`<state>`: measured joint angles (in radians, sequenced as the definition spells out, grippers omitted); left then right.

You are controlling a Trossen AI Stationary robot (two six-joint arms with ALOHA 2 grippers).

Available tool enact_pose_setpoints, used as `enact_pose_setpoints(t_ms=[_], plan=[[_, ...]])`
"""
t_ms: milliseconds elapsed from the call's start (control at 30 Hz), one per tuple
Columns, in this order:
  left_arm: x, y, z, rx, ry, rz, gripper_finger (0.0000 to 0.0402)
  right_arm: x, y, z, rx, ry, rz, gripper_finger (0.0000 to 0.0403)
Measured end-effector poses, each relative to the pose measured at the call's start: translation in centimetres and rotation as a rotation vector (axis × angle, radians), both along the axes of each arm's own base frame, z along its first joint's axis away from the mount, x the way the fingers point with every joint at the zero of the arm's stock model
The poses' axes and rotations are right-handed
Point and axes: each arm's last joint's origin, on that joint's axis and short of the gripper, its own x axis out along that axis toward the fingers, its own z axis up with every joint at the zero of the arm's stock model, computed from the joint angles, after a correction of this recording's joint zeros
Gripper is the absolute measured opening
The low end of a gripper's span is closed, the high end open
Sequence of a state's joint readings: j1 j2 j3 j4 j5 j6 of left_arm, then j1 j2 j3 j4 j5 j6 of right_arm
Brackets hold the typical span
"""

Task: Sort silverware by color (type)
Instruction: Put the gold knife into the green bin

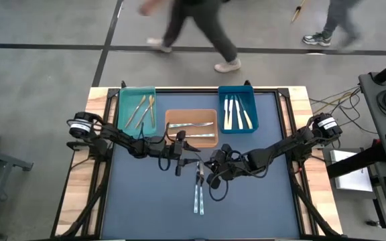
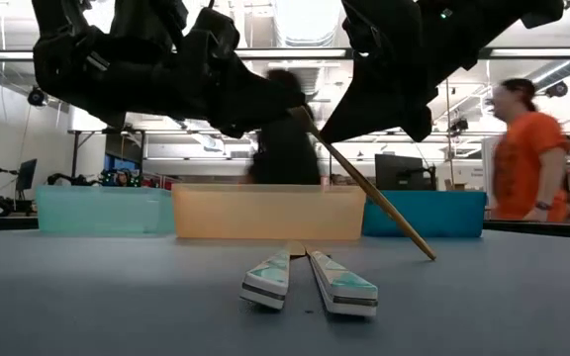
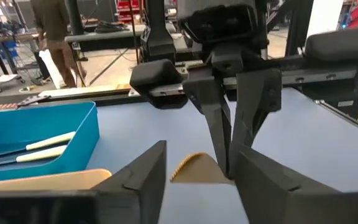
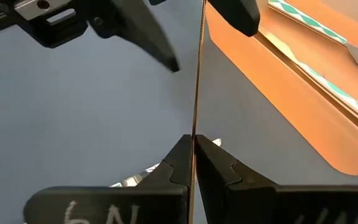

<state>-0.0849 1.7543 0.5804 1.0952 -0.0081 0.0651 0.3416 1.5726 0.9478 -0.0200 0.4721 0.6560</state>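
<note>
right fingers clamped on gold knife | left fingers apart around its tip | mid worktop, near orange bin

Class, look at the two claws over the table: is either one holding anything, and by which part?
The right claw is shut on a gold knife, pinching its thin blade edge-on. The left claw stands open around its serrated end, gripping nothing.

The whole surface is seen from directly overhead; a level view is taken from its near edge toward the orange bin, which is shared with both close wrist views.
</note>
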Motion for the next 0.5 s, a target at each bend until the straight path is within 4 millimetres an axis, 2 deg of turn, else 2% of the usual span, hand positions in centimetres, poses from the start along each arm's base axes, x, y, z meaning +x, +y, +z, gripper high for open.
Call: enact_pose_setpoints(t_ms=[100, 233, 500], plan=[[0.01, 0.02, 0.0, -0.004, -0.003, 0.006, 0.011, 0.0, 0.0, 0.0, -0.003, 0.001, 0.002, 0.0008], [-0.01, 0.01, 0.14, -0.02, -0.005, 0.006, 0.0024, -0.01, -0.02, 0.0, -0.015, 0.003, 0.005, 0.0008], [-0.22, -0.03, 0.94, -0.034, -0.021, 0.001, 0.0002, -0.03, -0.15, 0.09, -0.038, -0.002, -0.015, 0.0009]])
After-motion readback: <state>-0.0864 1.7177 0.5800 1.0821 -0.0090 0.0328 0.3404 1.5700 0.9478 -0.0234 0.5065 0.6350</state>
